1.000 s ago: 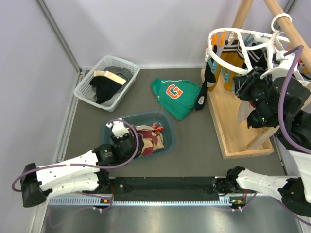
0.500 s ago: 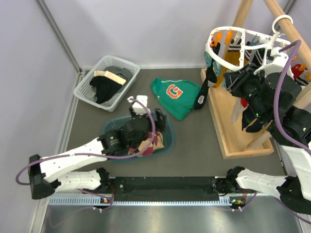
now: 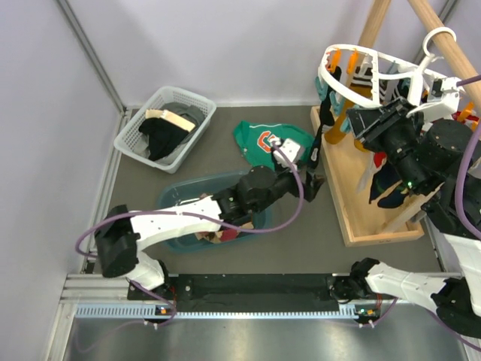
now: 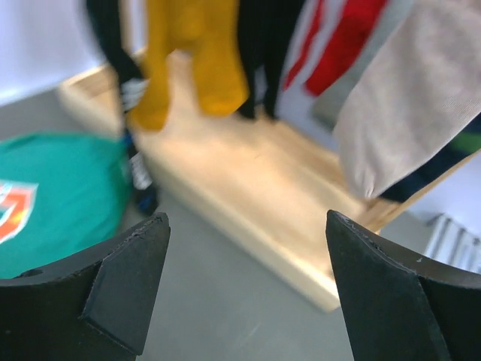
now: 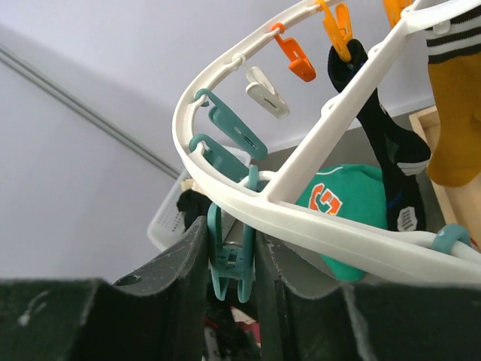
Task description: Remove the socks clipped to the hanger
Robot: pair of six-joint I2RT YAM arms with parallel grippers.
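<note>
Left end effector (image 4: pixel 246 256) spread wide, empty, socks (image 4: pixel 199 53) ahead | right end effector (image 5: pixel 229 241) pinching teal clip (image 5: pixel 225 274)

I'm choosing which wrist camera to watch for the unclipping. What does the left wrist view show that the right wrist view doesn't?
Left wrist only: a red sock and a beige sock. Right wrist only: the white plastic oval hanger, its orange clips, and the right gripper pinching a teal plastic clip. Both: the pale wooden stand base, a mustard fabric sock, a black sock, the green sweatshirt.
</note>
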